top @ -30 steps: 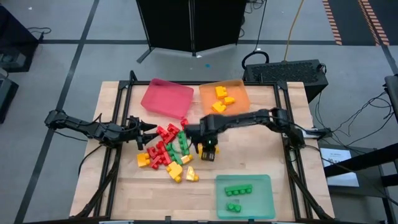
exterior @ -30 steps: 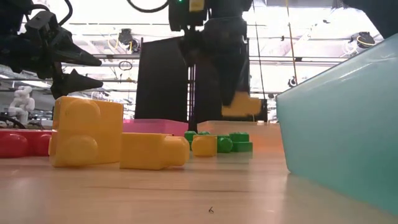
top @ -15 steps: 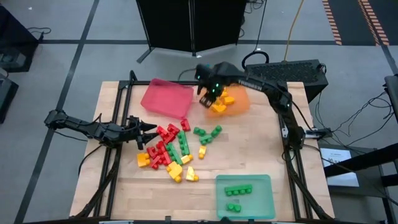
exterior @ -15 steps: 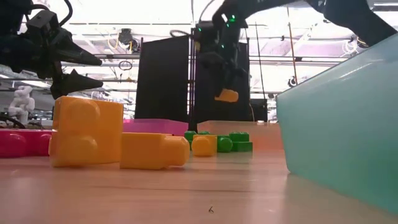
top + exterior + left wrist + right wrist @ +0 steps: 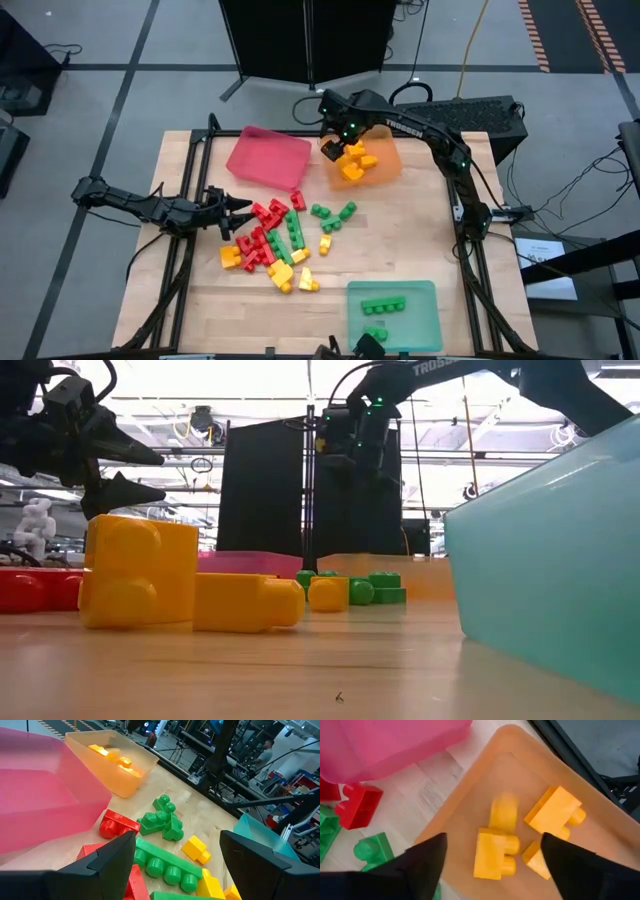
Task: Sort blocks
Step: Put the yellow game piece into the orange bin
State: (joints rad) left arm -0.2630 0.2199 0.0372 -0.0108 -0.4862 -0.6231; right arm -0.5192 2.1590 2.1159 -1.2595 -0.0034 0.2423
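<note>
blocks point(image 5: 272, 238) lie mostly in a loose red, yellow and green heap at the centre of the high view, on the table point(image 5: 420, 250). a few yellow ones already sit in the orange tray point(image 5: 385, 165) at upper centre, and a few green ones in the green tray point(image 5: 420, 325) at the lower right. the red tray point(image 5: 265, 157), upper left of centre, looks empty.

the right gripper point(image 5: 333, 148) hangs over the orange tray's left edge with its fingers spread and nothing between them. in the right wrist view a blurred yellow block point(image 5: 503, 812) shows just below it, seemingly mid-drop above the tray floor. the left gripper point(image 5: 232, 211) waits at the left edge of the heap, fingers spread wide and empty.

the likely trouble — the gripper is near the tray's left rim, not over its middle, so the falling block could bounce off those already inside and hop out onto the table. further on, the heap is tightly packed with colours touching, so a grab there may drag a neighbour of the wrong colour along — or nudge blocks toward the table edge.
</note>
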